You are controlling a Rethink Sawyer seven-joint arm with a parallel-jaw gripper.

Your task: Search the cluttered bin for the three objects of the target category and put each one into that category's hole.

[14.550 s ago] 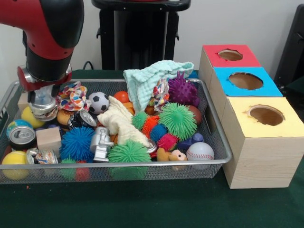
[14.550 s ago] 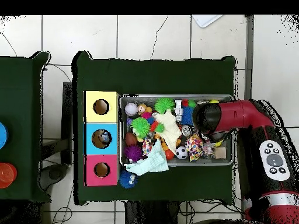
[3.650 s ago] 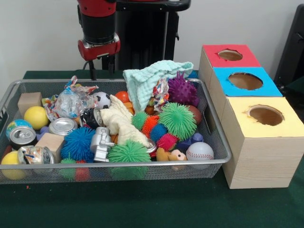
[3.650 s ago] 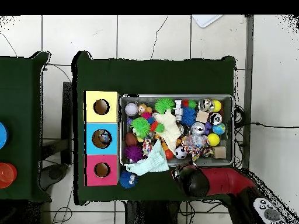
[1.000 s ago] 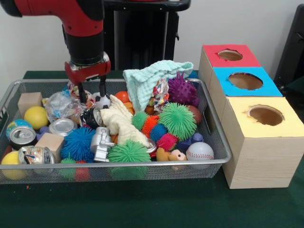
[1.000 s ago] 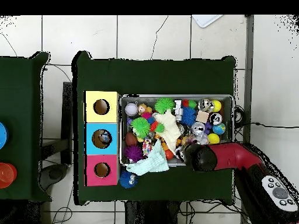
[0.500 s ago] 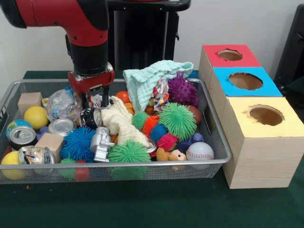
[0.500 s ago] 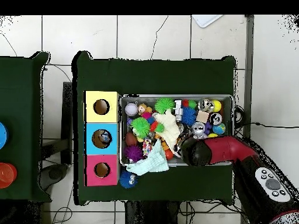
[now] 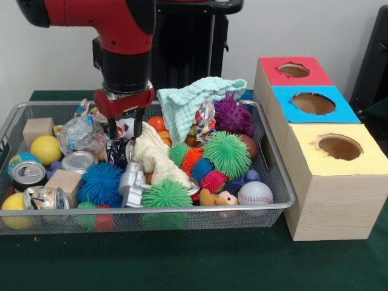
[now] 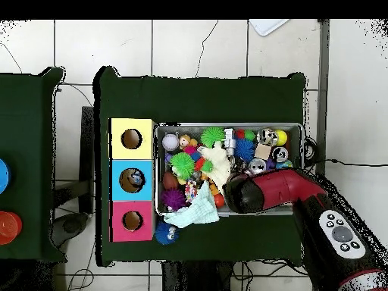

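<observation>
Item: wire bin, crowded with spiky balls, cans, wooden blocks, a baseball and a mint towel. Beside it, touching its end, stands a row of three boxes, each with one hole: red, blue, yellow. Arm: down over the bin's back half, gripper lowered among the goods. Fingers: fully open, one on each side of a small dark crushed can, tips at its top edge; whether they press it cannot be told, and nothing is lifted. Around the can: a silver can just beside, a crinkled clear wrapper behind, a cream cloth touching on the other side. Step judged: picking one target, probably a can. Next move calls for closing on the can, lifting it clear of the cloth, and carrying it to its hole; which hole cannot be told.
</observation>
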